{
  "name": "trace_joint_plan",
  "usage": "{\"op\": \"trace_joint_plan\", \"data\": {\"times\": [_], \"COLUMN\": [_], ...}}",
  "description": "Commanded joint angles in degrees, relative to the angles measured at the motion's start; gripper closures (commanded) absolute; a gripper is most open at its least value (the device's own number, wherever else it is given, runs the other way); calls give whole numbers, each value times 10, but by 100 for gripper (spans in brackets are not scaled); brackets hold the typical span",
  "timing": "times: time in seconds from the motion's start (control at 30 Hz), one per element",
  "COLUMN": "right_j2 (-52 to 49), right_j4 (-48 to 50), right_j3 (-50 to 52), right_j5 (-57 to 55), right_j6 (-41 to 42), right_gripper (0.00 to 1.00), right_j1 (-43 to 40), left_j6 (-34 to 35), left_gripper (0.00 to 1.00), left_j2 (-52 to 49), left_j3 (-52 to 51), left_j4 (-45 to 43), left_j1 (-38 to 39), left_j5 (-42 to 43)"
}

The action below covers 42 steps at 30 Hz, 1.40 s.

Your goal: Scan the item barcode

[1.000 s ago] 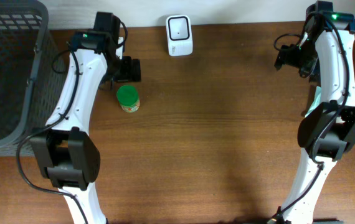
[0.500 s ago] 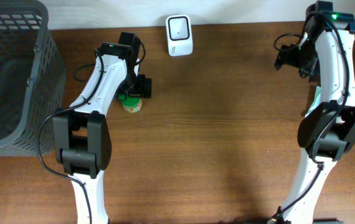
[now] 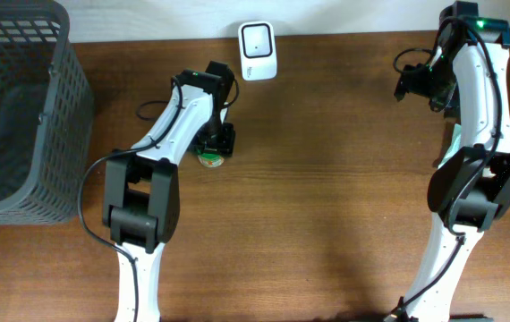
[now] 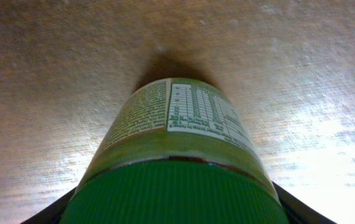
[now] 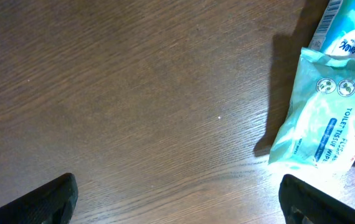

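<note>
Since a second ago, the left arm has been swung from the far-left part of the desk toward its middle. The left fingers are now found over the green-lidded jar, which itself lies further right and nearer than before. The jar is thereby brought near the white scanner, which stands beyond it at the far edge. Presenting the barcode is judged to be the step pending. The grey basket at the left and the right arm are unchanged. The right fingers are at the far right, well apart from the jar.

Left wrist view: the jar's green lid is seen between the two dark fingers, one at each side. Whether they press on it cannot be told. The jar appears to stand on the desk. A white label with a nutrition-style table and a block of small print faces the camera. None of it can be read, and no barcode is seen on this face.

Right wrist view: the right fingers stand wide apart with nothing between them. At the right, a pale green pack is marked "TOILET TISSUE WIPES". Writing on a second pack beyond it is cut off.
</note>
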State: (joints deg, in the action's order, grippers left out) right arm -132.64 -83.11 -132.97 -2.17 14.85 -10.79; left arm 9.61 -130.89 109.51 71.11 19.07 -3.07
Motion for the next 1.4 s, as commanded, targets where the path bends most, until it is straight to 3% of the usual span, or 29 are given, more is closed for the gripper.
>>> {"op": "trace_joint_plan", "data": {"times": [0.0,0.13,0.23,0.3,0.43,0.57,0.6,0.73,0.9,1.03,1.1,1.13,1.2,1.37], "right_j2": [17,17,17,17,17,17,17,17,17,17,17,17,17,17], "right_j4": [0,0,0,0,0,0,0,0,0,0,0,0,0,0], "right_j3": [-3,-3,-3,-3,-3,-3,-3,-3,-3,-3,-3,-3,-3,-3], "right_j5": [-9,-9,-9,-9,-9,-9,-9,-9,-9,-9,-9,-9,-9,-9], "right_j6": [5,5,5,5,5,5,5,5,5,5,5,5,5,5], "right_gripper": [1,1,1,1,1,1,1,1,1,1,1,1,1,1], "right_j1": [2,2,2,2,2,2,2,2,2,2,2,2,2,2], "left_j6": [-3,78,191,242,381,401,421,426,254,-138,-248,-311,-352,-365], "left_gripper": [30,31,31,32,28,28,19,9,2,1,1,1,1,1], "left_j2": [-5,-6,-6,-6,-7,-25,-33,-36,-27,-29,-33,-38,-44,-54], "left_j3": [65,90,90,90,89,89,89,89,194,217,217,217,216,216], "left_j4": [23,2,-47,-94,-124,-156,-156,-156,-124,-162,-150,-136,-117,-75], "left_j1": [17,23,31,49,104,147,154,154,148,127,117,111,110,120], "left_j5": [41,190,205,187,45,22,7,0,-15,-92,-56,31,123,183]}}
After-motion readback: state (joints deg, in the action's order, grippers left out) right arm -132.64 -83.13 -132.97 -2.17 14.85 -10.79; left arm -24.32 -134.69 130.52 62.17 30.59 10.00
